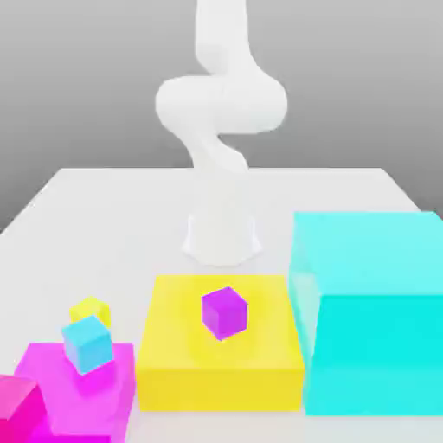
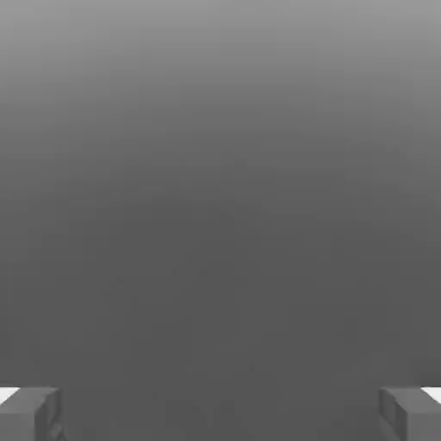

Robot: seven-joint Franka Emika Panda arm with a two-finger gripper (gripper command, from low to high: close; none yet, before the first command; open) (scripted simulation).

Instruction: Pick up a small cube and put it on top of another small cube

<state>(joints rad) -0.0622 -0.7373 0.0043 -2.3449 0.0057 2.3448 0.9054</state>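
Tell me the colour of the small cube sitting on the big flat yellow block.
Purple, best seen in the exterior view.

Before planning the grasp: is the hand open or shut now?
Open. In the hand view the two fingertips stand far apart at opposite edges, and nothing is between them; the hand holds nothing.

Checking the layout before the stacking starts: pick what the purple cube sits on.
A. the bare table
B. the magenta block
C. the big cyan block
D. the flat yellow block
D: in the exterior view the purple cube rests on top of the flat yellow block, apart from the cyan block.
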